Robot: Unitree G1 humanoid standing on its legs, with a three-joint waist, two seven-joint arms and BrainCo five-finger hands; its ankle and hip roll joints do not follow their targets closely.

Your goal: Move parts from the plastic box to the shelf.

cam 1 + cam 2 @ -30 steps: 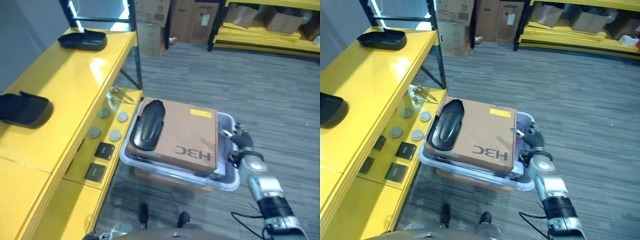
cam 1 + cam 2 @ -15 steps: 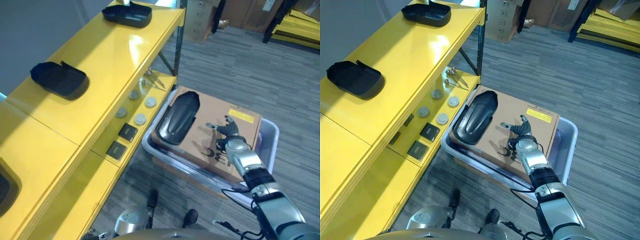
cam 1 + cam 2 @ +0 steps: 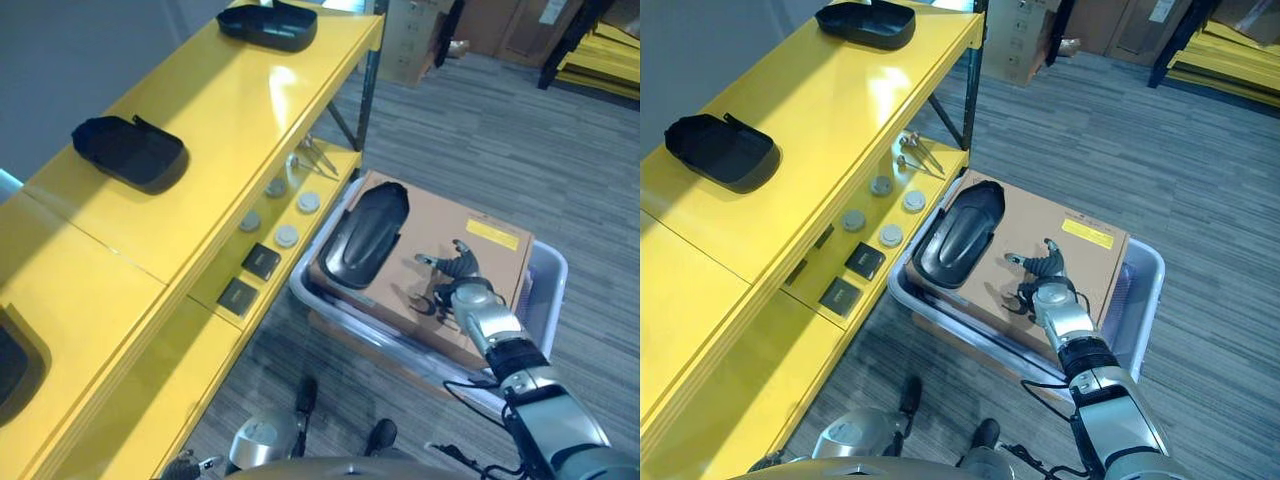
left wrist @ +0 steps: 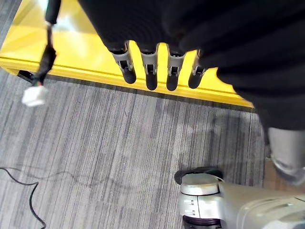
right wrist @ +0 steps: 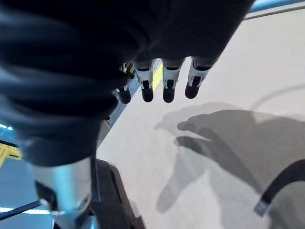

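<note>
The right hand [image 3: 1045,285], fingers [image 5: 167,86] spread and holding nothing, hovers over bare cardboard box [image 3: 1080,255] inside the plastic box [image 3: 1140,300], with the black part [image 3: 958,235] at its 9 o'clock beside the shelf [image 3: 840,130] edge; left hand [image 4: 157,71] fingers hang relaxed.

Little can be read. The cardboard box [image 3: 1045,262] under the right hand [image 3: 1045,293] carries dark print that the hand mostly covers, so its letters cannot be told. Just beyond the hand, near the box's far corner, sits a small yellow label [image 3: 1088,234], its lines too small to read. The cartons [image 3: 1026,40] well beyond show labels, also illegible.
</note>
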